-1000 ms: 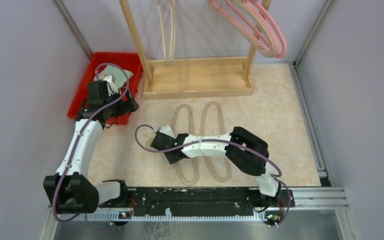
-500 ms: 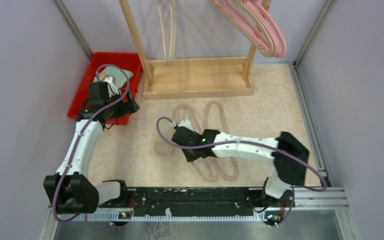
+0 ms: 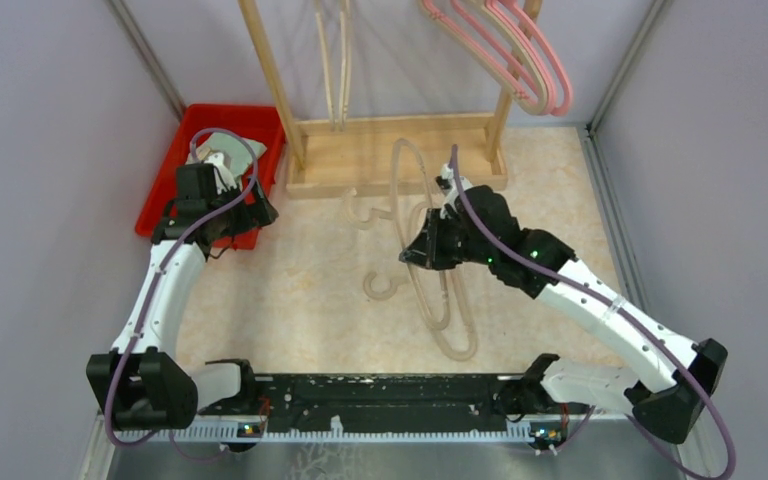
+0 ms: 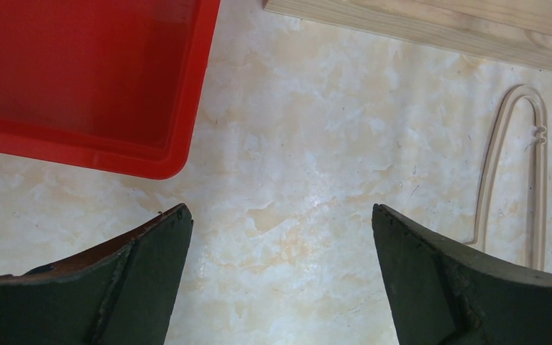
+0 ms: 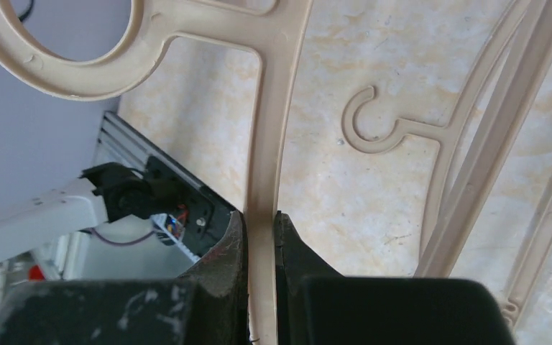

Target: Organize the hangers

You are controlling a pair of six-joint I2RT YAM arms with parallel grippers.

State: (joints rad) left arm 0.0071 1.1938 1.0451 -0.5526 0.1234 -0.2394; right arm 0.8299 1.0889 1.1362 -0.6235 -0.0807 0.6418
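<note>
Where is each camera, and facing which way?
Top external: overhead behind left arm and right arm, looking down on them and table.
Left wrist: on left arm, facing down at red bin; open left tool shows.
Right wrist: on right arm, looking along beige hanger clamped in right tool.
Shared: top shows that hanger.

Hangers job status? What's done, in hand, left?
Done: pink hangers and some hung beige hangers are on the rack. In hand: right gripper is shut on a held beige hanger, lifted near the rack base, not yet hung. To do: hang it, then the table hanger. Left gripper is open and empty by the red bin.
</note>
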